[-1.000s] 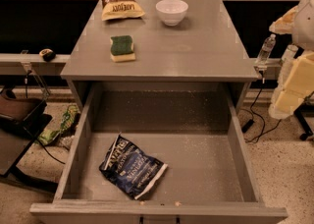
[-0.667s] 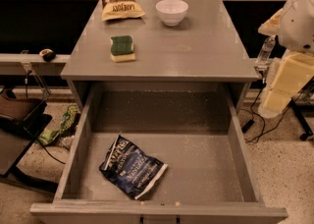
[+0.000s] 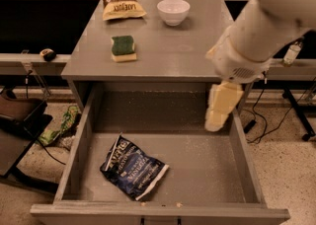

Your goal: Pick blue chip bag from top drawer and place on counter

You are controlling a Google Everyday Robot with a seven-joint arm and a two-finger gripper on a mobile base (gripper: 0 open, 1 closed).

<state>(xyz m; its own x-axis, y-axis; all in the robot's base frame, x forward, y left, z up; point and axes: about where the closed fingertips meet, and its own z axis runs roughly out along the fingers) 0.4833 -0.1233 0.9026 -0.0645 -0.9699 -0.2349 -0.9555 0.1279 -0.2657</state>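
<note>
One blue bag (image 3: 133, 167) — down-left of hand (image 3: 216, 120)

Swung in from the right edge to above the open drawer.
Brought the white-and-cream two-finger gripper (image 3: 217, 120) leftward from beside the cabinet, now hanging over the right rear part of the wide grey top drawer (image 3: 197, 165), with the bulky white arm (image 3: 266, 26) now covering the right front corner of the flat grey counter (image 3: 163, 51).

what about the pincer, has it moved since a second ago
Yes. The pincer has swung left, from right of the counter to above the top drawer.
</note>
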